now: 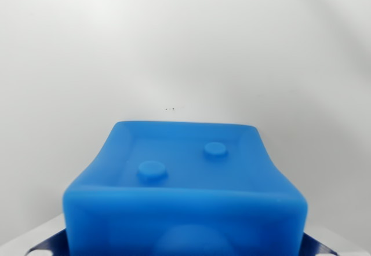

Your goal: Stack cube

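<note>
A blue cube (pixel 185 175) fills the lower middle of the wrist view, very close to the camera. Its upper face has a raised rim and two round studs (pixel 152 169). A rounded bump shows on the face nearest the camera. My gripper (pixel 182 249) sits at the bottom edge. Its dark blue fingers (pixel 45 247) peek out at both lower corners, pressed against the cube's left and right sides. The gripper is shut on the cube. Whatever lies under the cube is hidden.
A plain white surface (pixel 185 47) stretches behind and beyond the cube. A few tiny dark specks (pixel 171 109) mark it just past the cube's far edge.
</note>
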Available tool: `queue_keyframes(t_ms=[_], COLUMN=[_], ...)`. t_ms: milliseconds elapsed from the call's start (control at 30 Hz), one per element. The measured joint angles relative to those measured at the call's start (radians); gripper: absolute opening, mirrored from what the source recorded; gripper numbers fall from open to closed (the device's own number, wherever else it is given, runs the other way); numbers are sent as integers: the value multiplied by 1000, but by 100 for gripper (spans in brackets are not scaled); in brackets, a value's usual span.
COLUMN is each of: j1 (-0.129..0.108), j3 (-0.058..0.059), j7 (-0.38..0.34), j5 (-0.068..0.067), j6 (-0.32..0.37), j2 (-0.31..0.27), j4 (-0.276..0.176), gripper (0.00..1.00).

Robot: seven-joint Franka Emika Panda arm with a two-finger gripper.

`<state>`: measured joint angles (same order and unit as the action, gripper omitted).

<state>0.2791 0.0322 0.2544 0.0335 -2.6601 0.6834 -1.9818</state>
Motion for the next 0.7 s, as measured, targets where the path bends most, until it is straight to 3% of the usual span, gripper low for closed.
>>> queue_keyframes(t_ms=[700], j1=[0], j3=[1], j7=[0], j5=[0], j6=[35], j2=[-55], j4=[-16], gripper=[0])
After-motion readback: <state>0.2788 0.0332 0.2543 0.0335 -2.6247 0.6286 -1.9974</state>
